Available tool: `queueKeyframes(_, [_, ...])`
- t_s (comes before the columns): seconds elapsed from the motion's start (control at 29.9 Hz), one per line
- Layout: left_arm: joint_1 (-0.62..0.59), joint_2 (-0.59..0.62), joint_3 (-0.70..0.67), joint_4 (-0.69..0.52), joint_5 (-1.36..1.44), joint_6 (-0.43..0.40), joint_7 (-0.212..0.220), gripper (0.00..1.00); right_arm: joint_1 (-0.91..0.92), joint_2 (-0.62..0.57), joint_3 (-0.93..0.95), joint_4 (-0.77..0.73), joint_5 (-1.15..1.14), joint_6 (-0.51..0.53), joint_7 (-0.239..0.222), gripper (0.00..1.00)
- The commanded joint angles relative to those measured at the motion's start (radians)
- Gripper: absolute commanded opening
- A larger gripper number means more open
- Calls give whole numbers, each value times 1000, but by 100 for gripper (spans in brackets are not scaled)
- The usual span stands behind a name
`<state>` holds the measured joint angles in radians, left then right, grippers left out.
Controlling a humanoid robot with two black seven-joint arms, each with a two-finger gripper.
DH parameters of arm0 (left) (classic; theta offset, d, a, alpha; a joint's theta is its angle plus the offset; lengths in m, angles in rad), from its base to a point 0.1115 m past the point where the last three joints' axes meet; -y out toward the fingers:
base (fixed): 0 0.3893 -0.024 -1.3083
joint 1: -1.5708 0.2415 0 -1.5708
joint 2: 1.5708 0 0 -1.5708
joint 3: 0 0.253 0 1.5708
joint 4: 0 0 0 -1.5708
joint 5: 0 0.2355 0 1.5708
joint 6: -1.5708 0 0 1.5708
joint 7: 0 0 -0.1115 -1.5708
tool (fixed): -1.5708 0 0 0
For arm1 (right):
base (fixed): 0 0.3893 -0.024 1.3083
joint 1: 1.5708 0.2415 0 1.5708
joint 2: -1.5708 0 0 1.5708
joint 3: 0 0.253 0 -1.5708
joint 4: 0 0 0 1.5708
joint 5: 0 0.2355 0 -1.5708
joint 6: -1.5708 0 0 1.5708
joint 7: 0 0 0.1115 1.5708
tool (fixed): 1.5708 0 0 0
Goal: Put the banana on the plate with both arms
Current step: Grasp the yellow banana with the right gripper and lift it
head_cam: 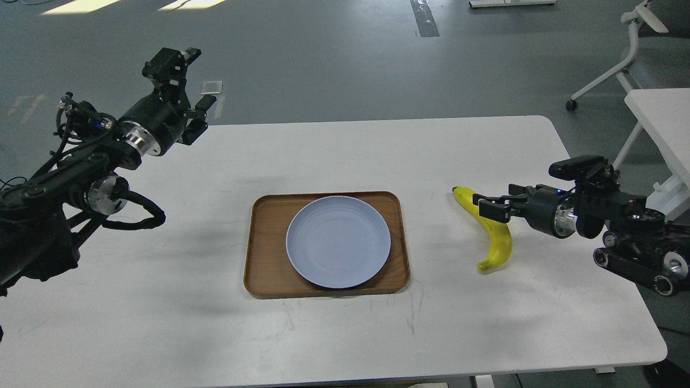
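Observation:
The yellow banana [501, 245] lies on the white table [161, 302], right of the plate. The pale blue plate [338, 241] sits empty in a brown wooden tray [263, 253] at the table's middle. My right gripper [489, 207] comes in low from the right and is at the banana's upper middle. Its two fingers are nearly wide open and cover part of the banana, which still rests on the table. My left gripper [197, 78] is open and empty, raised high above the table's far left corner, far from the plate.
A white chair [636, 37] and a second white table [660, 110] stand off the right side. The table's right edge is close behind my right arm. Grey floor lies beyond the far edge.

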<state>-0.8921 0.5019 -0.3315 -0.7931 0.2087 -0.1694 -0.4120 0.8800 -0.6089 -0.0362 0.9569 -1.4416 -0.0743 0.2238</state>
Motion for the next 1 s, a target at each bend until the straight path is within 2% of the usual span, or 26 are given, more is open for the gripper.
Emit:
queueKeyframes(0.0, [15, 17, 0, 0, 1, -1, -7, 98, -4, 49, -8, -40, 0, -9, 0, 92])
queueKeyframes(0.1, [24, 32, 0, 0, 6, -1, -11, 98, -6, 64, -54, -58, 0, -12, 0, 87])
queueKeyframes(0.17, [27, 35, 0, 0, 9, 1, -11, 98, 2, 69, -106, -61, 0, -15, 0, 78])
queueKeyframes(0.3, [28, 30, 5, 0, 12, 1, -11, 98, 2, 66, -120, -61, 0, -16, 0, 71])
queueKeyframes(0.43, [28, 18, 9, 3, 14, 2, -11, 98, 2, 66, -128, -66, 0, -19, 0, 49])
queueKeyframes(0.47, [30, 15, 9, 5, 14, 2, -11, 98, 4, 69, -128, -67, 0, -33, 0, 37])
queueKeyframes(0.54, [33, 14, 9, 5, 15, 4, -10, 98, 7, 69, -128, -67, 0, -62, 12, 26])
queueKeyframes(0.6, [36, 14, 9, 8, 15, 4, -10, 98, 16, 69, -128, -67, 0, -74, 44, 21])
queueKeyframes(0.8, [35, -3, 11, 11, 15, 7, -10, 98, 82, 72, -126, -61, 4, -78, 74, 16])
queueKeyframes(0.87, [35, -5, 11, 9, 15, 7, -8, 98, 99, 83, -125, -56, 6, -79, 98, 16])
queueKeyframes(0.94, [33, -11, 11, 11, 15, 5, -8, 98, 144, 135, -133, -56, 6, -79, 153, 16])
queueKeyframes(0.97, [33, -13, 11, 9, 15, 7, -8, 98, 154, 150, -136, -58, 4, -79, 161, 16])
